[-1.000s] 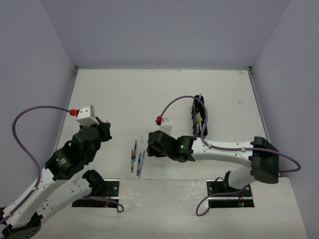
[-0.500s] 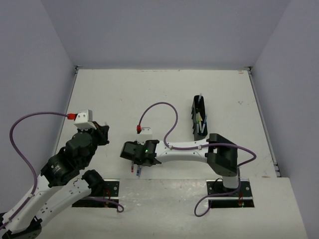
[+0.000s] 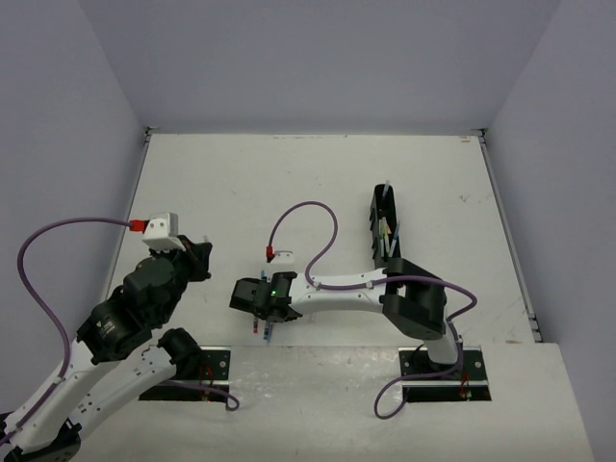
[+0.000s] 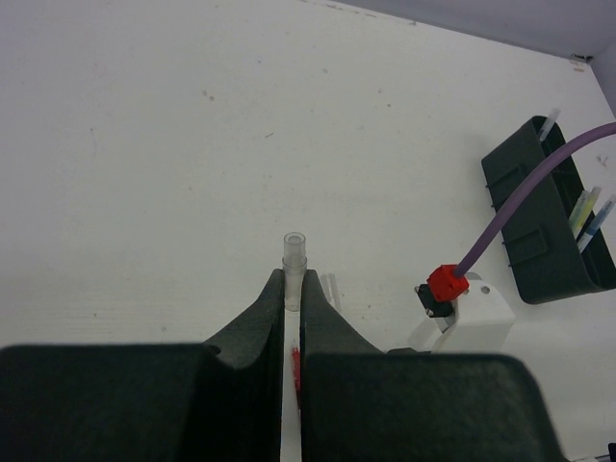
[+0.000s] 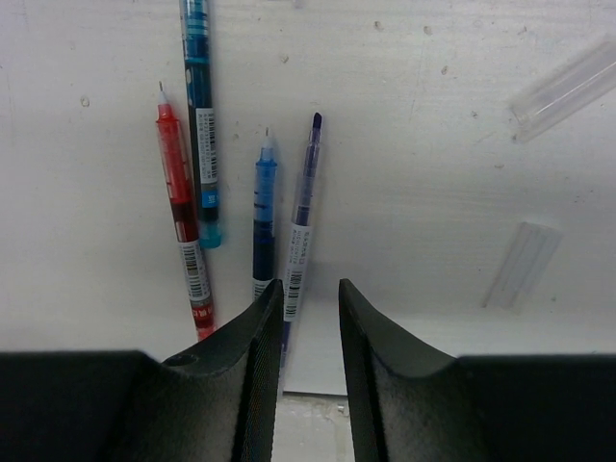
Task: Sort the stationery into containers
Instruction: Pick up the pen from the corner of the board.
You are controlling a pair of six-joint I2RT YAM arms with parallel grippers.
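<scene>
Several pens lie side by side near the table's front edge: a red one (image 5: pixel 182 221), a teal one (image 5: pixel 199 115), a blue one (image 5: pixel 262 217) and a purple one (image 5: pixel 305 202). My right gripper (image 5: pixel 306 284) hangs low over them with its jaws apart. The purple pen's lower end runs into the gap along the left finger. From above, that gripper (image 3: pixel 243 296) covers most of the pens (image 3: pixel 258 328). My left gripper (image 4: pixel 294 274) is shut on a clear pen cap, off the table at the left (image 3: pixel 200 256). The black tray (image 3: pixel 375 219) holds several pens.
Two clear pen caps (image 5: pixel 563 87) (image 5: pixel 525 265) lie on the table right of the pens. The table's front edge (image 5: pixel 308 393) runs just under the right jaws. The tray (image 4: pixel 539 231) and the right wrist's white camera box (image 4: pixel 472 303) show in the left wrist view.
The right arm has swung left from mid-table down onto the pens, and its jaws have narrowed. The left arm has drawn back slightly, still holding its pen cap.
</scene>
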